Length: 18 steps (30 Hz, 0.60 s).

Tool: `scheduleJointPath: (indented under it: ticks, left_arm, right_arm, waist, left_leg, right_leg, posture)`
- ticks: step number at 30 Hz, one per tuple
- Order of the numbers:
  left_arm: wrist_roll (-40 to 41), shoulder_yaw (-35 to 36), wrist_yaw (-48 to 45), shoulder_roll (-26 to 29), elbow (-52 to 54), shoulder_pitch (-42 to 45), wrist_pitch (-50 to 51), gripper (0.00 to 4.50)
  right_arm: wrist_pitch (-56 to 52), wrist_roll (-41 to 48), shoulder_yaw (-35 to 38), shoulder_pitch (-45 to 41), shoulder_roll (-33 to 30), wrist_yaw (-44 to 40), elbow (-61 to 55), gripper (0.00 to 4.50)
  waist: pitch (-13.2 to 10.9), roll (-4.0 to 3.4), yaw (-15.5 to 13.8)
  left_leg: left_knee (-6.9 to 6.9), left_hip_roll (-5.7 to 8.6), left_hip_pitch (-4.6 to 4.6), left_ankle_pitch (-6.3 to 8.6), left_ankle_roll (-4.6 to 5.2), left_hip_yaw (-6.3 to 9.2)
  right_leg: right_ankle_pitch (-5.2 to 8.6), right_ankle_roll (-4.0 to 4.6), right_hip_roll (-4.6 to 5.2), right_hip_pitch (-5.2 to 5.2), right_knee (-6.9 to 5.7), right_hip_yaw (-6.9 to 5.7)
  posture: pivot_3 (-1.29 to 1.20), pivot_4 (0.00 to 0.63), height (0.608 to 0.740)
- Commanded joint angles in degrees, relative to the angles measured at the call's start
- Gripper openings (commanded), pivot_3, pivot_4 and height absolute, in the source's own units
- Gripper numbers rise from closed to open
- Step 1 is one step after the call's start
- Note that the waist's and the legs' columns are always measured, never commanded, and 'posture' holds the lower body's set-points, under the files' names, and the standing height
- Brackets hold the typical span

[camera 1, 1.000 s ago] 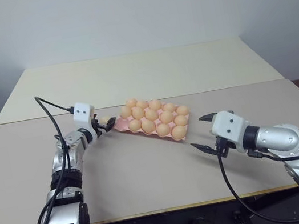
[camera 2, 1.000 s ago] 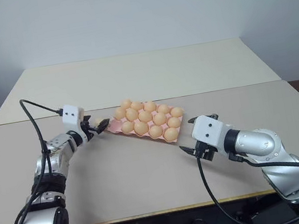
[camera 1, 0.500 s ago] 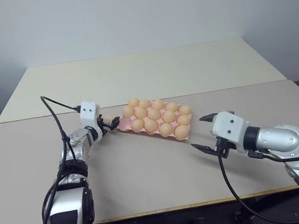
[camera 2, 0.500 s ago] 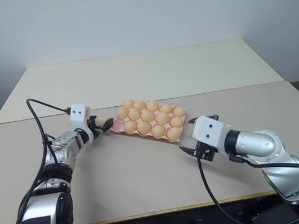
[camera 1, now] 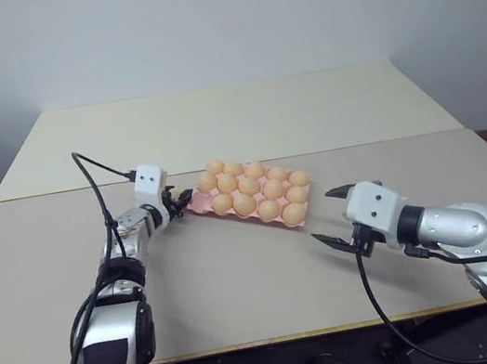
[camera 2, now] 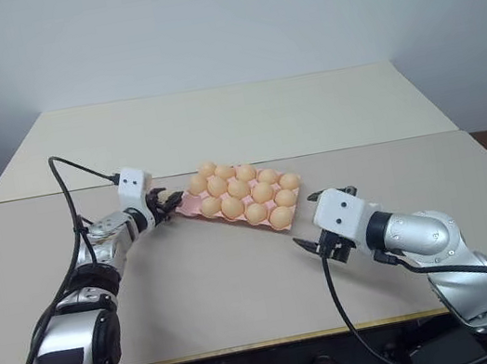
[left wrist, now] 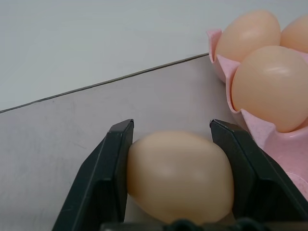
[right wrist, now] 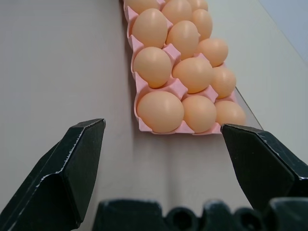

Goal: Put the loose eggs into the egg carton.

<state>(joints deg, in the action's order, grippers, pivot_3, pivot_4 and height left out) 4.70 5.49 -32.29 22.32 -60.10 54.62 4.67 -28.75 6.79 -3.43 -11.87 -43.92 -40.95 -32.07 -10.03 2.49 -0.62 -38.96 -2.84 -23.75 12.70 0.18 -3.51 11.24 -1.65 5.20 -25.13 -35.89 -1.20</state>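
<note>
Left gripper (left wrist: 175, 183) clamped on last loose egg (left wrist: 179, 175), on table at carton's (camera 1: 230, 211) 9 o'clock end. Right gripper (camera 1: 332, 215) spread wide, empty (idle at carton's 4 o'clock). Next: lift, drop into free cup.
</note>
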Motion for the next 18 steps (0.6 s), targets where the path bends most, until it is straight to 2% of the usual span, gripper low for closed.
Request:
scheduleJointPath:
  ticks: [1, 11, 18]
  left_arm:
    - [1.4, 1.1, -1.5, 2.1, 6.9, -1.2, 1.6, 2.38]
    - [5.7, 2.9, -4.1, 5.5, 29.9, -11.0, 11.2, 2.38]
    - [11.0, 2.1, -10.8, 3.7, 34.1, -10.9, 16.4, 2.38]
  right_arm:
    - [0.3, -0.3, 2.1, 0.1, -0.7, 0.4, -2.0, 4.5]
    - [0.2, -0.2, 1.7, -0.1, -0.3, 0.6, -2.1, 4.5]
    - [0.1, -0.8, 1.1, -0.2, 0.3, 1.1, -2.2, 4.5]
  waist:
    - [0.0, 0.0, 0.1]
    - [0.0, 0.0, 0.0]
    - [0.0, 0.0, -0.1]
  left_leg:
    - [0.01, 0.0, 0.0, 0.0, 0.0, 0.0]
    - [0.0, -0.01, -0.01, 0.0, 0.0, 0.0]
    - [-0.03, 0.0, 0.0, 0.0, 0.0, 0.0]
  right_leg:
    - [0.0, 0.0, 0.0, 0.0, 0.0, 0.0]
    - [0.0, 0.0, 0.01, -0.02, -0.02, 0.02]
    - [0.0, 0.01, 0.01, 0.0, -0.03, 0.02]
  posture:
    - [0.0, 0.15, 0.74]
    - [0.0, 0.15, 0.74]
    - [0.0, 0.15, 0.74]
